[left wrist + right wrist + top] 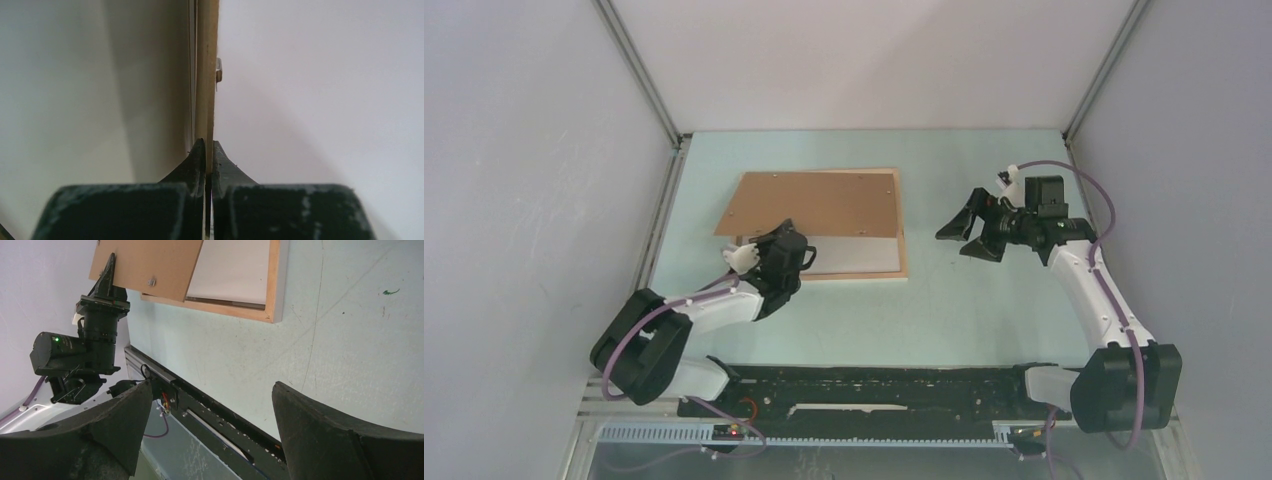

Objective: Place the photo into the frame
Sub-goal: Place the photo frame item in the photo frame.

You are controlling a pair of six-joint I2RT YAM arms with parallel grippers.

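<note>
The photo point(814, 203) shows only its brown board back; its near left edge is raised and it slopes over the frame. The dark image side is hidden. The frame point(902, 250) lies flat on the table, its pale wood rim showing at the right and near sides around a white inner surface point(854, 255). My left gripper point(769, 245) is shut on the photo's near left edge, seen edge-on in the left wrist view point(207, 100). My right gripper point(969, 235) is open and empty, right of the frame and apart from it. The right wrist view shows the photo point(150, 265) and the frame point(272, 285).
The pale green table point(984, 320) is enclosed by white walls on the left, back and right. A black rail point(874, 385) with the arm bases runs along the near edge.
</note>
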